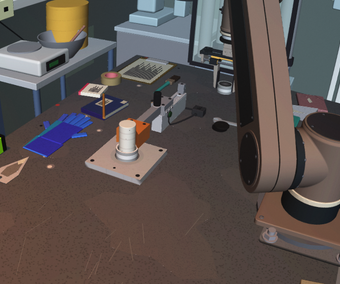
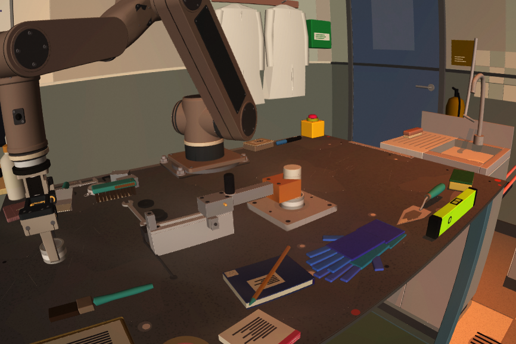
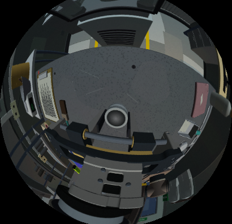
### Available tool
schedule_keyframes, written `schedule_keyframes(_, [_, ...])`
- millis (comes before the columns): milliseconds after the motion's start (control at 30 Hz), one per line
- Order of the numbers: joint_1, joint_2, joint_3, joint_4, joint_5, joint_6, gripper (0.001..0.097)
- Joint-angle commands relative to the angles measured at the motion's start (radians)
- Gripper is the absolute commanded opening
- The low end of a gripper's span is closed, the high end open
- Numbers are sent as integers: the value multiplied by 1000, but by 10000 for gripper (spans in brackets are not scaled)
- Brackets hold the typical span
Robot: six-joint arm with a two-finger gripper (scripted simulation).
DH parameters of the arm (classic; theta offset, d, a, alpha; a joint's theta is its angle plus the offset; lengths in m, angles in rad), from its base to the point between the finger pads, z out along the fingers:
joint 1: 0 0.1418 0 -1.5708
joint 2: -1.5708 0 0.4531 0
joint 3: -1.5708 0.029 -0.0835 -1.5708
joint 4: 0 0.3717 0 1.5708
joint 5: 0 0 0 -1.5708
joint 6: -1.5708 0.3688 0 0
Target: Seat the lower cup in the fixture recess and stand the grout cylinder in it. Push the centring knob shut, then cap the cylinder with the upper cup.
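The upper cup (image 1: 225, 87) (image 2: 53, 249) (image 3: 116, 117), a short white ring with a dark hollow, rests on the far end of the bench, and my gripper (image 1: 224, 83) (image 2: 51, 248) (image 3: 114, 119) has closed on it from above. Across the bench the pale grout cylinder (image 1: 127, 135) (image 2: 291, 172) stands upright in the lower cup (image 1: 127, 153) (image 2: 292, 203), which sits in the recess of the square fixture plate (image 1: 126, 162) (image 2: 291, 209). An orange centring block (image 1: 137, 131) (image 2: 284, 189) is against the cylinder. Its black knob (image 1: 157, 99) (image 2: 229, 184) stands on the grey slide rail.
The grey slide rail housing (image 1: 168, 112) (image 2: 189, 229) lies between the fixture and the gripper. A brush (image 2: 100, 298), a clipboard (image 1: 147, 70), a notebook with a pencil (image 2: 269, 277), blue gloves (image 1: 58, 133) and a spanner (image 1: 223, 123) lie scattered on the bench.
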Motion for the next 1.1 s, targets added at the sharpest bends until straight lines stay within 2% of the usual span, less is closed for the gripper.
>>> schedule_keyframes(0, [0,-1,-1,0,0,0,79])
schedule_keyframes(67, [0,-1,-1,0,0,0,39])
schedule_keyframes(333, [0,-6,-12,0,16,0,39])
schedule_keyframes(800, [0,-30,-77,0,104,0,39])
schedule_keyframes(1067, [0,-33,-81,0,111,0,39])
